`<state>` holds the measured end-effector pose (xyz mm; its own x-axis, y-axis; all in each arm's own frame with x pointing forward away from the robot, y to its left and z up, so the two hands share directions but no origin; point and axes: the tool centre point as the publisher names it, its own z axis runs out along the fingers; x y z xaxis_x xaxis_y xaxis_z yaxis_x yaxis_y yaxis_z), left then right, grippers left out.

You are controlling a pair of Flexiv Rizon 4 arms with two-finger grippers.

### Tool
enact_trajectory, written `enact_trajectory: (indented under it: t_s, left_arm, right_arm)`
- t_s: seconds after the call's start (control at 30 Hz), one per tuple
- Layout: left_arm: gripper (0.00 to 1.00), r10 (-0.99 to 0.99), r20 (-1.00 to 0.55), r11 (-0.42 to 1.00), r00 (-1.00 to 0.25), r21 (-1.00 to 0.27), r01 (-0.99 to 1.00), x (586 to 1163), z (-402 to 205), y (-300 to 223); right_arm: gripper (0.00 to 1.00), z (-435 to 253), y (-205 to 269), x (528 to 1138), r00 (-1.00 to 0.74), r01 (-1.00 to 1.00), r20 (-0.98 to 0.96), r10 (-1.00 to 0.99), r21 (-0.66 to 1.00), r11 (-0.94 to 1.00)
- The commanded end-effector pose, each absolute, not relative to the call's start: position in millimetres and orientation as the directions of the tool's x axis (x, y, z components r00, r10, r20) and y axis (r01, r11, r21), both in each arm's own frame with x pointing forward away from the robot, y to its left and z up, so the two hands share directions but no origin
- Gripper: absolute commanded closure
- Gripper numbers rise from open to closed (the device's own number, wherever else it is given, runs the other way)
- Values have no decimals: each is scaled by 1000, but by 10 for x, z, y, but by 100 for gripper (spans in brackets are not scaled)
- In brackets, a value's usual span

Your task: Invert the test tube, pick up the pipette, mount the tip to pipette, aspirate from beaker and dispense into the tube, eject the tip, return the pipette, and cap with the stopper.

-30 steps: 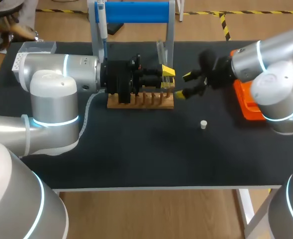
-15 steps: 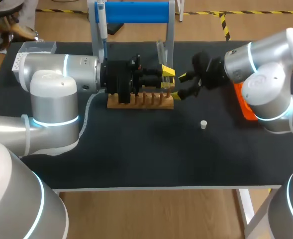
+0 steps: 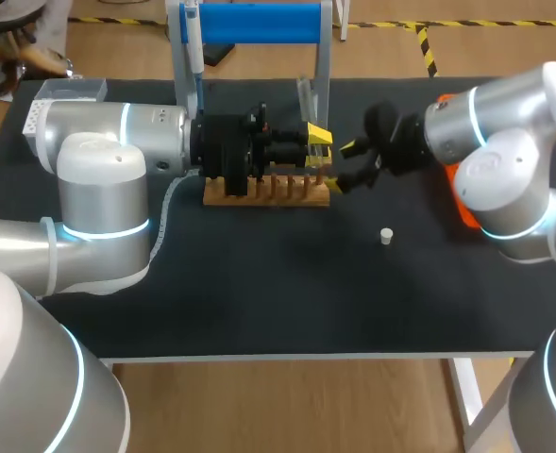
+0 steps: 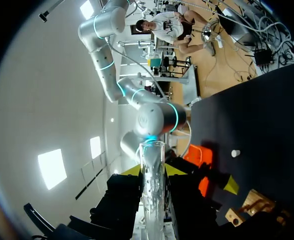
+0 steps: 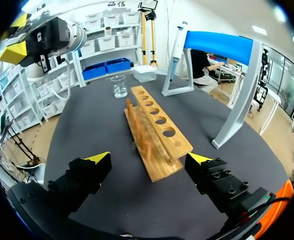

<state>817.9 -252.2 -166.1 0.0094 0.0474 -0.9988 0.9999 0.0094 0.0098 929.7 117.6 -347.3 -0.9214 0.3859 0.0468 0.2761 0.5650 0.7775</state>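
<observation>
- L arm lies level across the table from 9 o'clock; left gripper sits over the rack, pinching the test tube.
- R arm comes in from 3 o'clock; right gripper is spread wide at the rack's 3 o'clock end.
- Test tube: clear glass, open mouth pointing away from the left gripper.
- Stopper: on the table at the rack's 4 o'clock, apart.

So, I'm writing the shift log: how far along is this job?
Nothing looks finished. In hand: left gripper holds the test tube at the rack; right gripper open, empty. Left: pipette hangs on its stand, stopper lies on the table.
</observation>
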Motion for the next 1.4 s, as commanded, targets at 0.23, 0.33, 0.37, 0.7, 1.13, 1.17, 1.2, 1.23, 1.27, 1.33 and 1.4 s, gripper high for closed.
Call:
enact_trajectory:
  t_s: [0.23,0.33,0.37,0.7,1.13,1.17,1.2,1.23,1.27,1.33,1.4]
  left_arm:
    - [100,47,-999,10,11,11,1000,8185,-1663,-2532]
    - [100,47,-999,10,11,11,1000,8185,-1663,-2532]
    - [100,47,-999,10,11,11,1000,8185,-1663,-2532]
    - [100,47,-999,10,11,11,1000,8185,-1663,-2532]
    - [100,47,-999,10,11,11,1000,8185,-1663,-2532]
    - [100,47,-999,10,11,11,1000,8185,-1663,-2532]
    - [100,47,-999,10,11,11,1000,8185,-1663,-2532]
    - [100,47,-999,10,11,11,1000,8185,-1663,-2532]
    - [100,47,-999,10,11,11,1000,8185,-1663,-2532]
    - [100,47,-999,10,11,11,1000,8185,-1663,-2532]
    - [100,47,-999,10,11,11,1000,8185,-1663,-2532]
  right_arm:
    - [0,-3433,1172,9266,-921,252,10,389,777,577]
    - [0,-3426,1182,9260,-920,250,5,393,779,575]
    - [0,-3424,1190,9253,-919,251,5,394,779,574]
    - [0,-3423,1268,9215,-910,253,-7,415,785,566]
    - [0,-3430,1273,9188,-914,234,-27,404,777,584]
    - [0,-3430,1273,9188,-914,234,-27,404,777,584]
    - [0,-3430,1273,9188,-914,234,-27,404,777,584]
    - [0,-3430,1273,9188,-914,234,-27,404,777,584]
    - [0,-3430,1273,9188,-914,234,-27,404,777,584]
    - [0,-3430,1273,9188,-914,234,-27,404,777,584]
    - [0,-3430,1273,9188,-914,234,-27,404,777,584]
